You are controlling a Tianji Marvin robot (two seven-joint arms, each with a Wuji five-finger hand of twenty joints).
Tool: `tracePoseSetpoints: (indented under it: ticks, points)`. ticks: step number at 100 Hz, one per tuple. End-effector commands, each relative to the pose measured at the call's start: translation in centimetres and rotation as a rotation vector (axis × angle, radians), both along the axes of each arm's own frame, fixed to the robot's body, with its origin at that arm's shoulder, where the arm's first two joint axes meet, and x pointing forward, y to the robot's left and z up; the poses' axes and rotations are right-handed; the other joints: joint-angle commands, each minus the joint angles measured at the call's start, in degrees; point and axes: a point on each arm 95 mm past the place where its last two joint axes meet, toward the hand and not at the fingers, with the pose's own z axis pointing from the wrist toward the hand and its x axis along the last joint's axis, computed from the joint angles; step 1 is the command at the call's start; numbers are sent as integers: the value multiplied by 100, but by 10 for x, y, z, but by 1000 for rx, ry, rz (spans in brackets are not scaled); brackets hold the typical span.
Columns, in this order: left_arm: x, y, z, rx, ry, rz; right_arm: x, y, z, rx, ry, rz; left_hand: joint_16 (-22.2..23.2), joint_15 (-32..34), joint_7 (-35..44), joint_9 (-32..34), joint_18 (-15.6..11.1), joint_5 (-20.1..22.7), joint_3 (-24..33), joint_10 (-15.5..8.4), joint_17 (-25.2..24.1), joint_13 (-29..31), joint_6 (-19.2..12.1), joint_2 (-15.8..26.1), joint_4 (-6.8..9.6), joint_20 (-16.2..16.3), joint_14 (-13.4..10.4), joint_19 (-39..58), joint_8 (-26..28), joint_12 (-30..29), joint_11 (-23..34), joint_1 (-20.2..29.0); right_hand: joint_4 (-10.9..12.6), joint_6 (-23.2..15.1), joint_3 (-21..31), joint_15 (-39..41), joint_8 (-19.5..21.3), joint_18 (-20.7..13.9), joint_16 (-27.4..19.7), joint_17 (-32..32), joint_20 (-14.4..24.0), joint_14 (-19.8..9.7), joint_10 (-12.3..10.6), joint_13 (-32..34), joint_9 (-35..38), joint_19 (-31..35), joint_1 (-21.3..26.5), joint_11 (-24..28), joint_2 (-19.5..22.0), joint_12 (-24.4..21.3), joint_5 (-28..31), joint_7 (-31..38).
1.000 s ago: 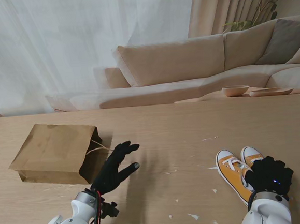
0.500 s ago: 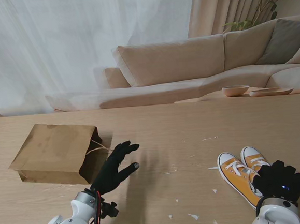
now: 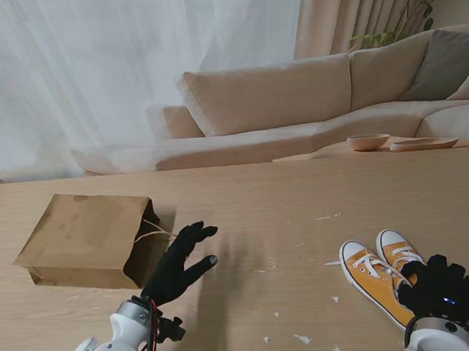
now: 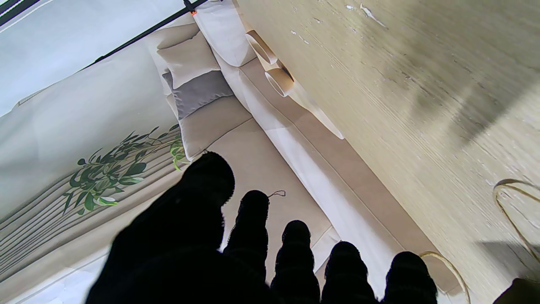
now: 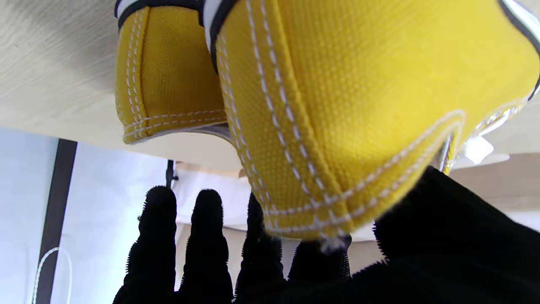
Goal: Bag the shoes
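Note:
Two yellow canvas shoes [image 3: 374,272] with white toes and laces stand side by side on the wooden table [image 3: 285,204], near its right front. My right hand [image 3: 440,289] in a black glove hovers over their heels, fingers apart, holding nothing. In the right wrist view a yellow heel [image 5: 337,105] fills the picture, lying between the straight fingers [image 5: 202,253] and the thumb. A brown paper bag [image 3: 85,236] lies on its side at the left, mouth toward my left hand [image 3: 181,265], which is open just beside it. A bag handle cord [image 4: 514,202] shows near the left fingertips [image 4: 295,253].
White paper flecks [image 3: 303,339] are scattered on the table between the hands. Beyond the far edge stand a beige sofa [image 3: 293,98] and a low side table with wooden bowls [image 3: 368,141]. A curtain and a plant fill the background.
My right hand has drawn back toward me and a little right, from over the shoes' middle to their heels, so more of the laces shows. The left hand and bag have not moved.

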Motion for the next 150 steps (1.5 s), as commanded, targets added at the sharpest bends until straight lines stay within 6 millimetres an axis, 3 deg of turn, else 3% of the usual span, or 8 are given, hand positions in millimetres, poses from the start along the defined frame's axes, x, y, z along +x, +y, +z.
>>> tracePoseSetpoints:
  ticks: [1,12,26,41,63,105,123,150]
  points:
    - [-2,-2,1,-3,9,-13,-6,3,-4,9,29,10,79,-16,-24,17,-57,59,112,59,-9,-91,-76,-44,44,67,-60,-77,67,71,108,82,252,89,258,-102,134,-86,-83,-131,63,-66,-75,-239,-224,-170,-256,-257,-283,-123,-293,-380]
    - [-2,-2,1,-4,8,-13,-9,6,-2,23,49,26,79,-17,-27,16,-54,58,107,61,-10,-92,-61,-42,42,67,-61,-78,65,70,108,85,223,446,95,-333,231,-66,-200,-183,72,-64,-23,-230,-214,-331,-474,-642,-433,-268,-623,-665]
    - [-2,-2,1,-5,9,-14,-12,9,3,38,50,37,80,-16,-23,17,-56,60,106,51,-10,-91,-56,-39,43,67,-66,-77,67,71,112,81,305,930,-518,-600,358,-29,-327,-213,152,-7,89,-228,-198,-585,-809,-1149,-138,-440,-1025,-1031]
    - [-2,-2,1,-5,9,-14,-12,10,8,48,40,41,82,-15,-14,16,-55,60,107,58,-10,-91,-60,-50,43,68,-68,-77,72,71,112,86,368,1051,-718,-902,342,-6,-477,-223,176,-30,109,-219,-201,-715,-1023,-1385,118,-527,-1236,-1248]
    - [-3,-1,1,-7,7,-15,-17,12,18,42,35,33,84,-14,-10,17,-54,62,111,63,-10,-90,-53,-43,43,68,-63,-78,75,70,113,87,467,1154,-794,-932,428,15,-476,-169,242,-25,147,-208,-193,-824,-818,-1310,239,-471,-1177,-1268]
    - [-3,-1,1,-8,7,-17,-41,5,30,99,55,-32,86,-14,-1,20,-51,77,124,59,-11,-90,-37,-57,42,69,-60,-77,79,71,117,92,599,1705,-1726,-1238,449,93,-594,-231,359,90,323,-253,-227,-1160,-846,-1203,1180,-432,-359,-916]
    - [-3,-1,2,-9,6,-18,-46,-2,27,115,86,-69,86,-14,-1,20,-60,74,121,55,-9,-90,-50,-53,41,71,-61,-76,80,71,117,88,662,1790,-2119,-1589,299,95,-709,-257,419,137,358,-260,-221,-1365,-787,-1616,1334,-612,-672,-1001]
    - [-4,-1,2,-7,7,-18,-47,-11,18,205,139,-98,89,-14,3,15,-51,73,125,61,-11,-91,-51,-57,41,72,-53,-77,82,69,113,90,657,1818,-2120,-2240,294,41,-802,-415,575,92,324,-349,-243,-1635,-835,-2667,1047,-1022,-1415,-1264]
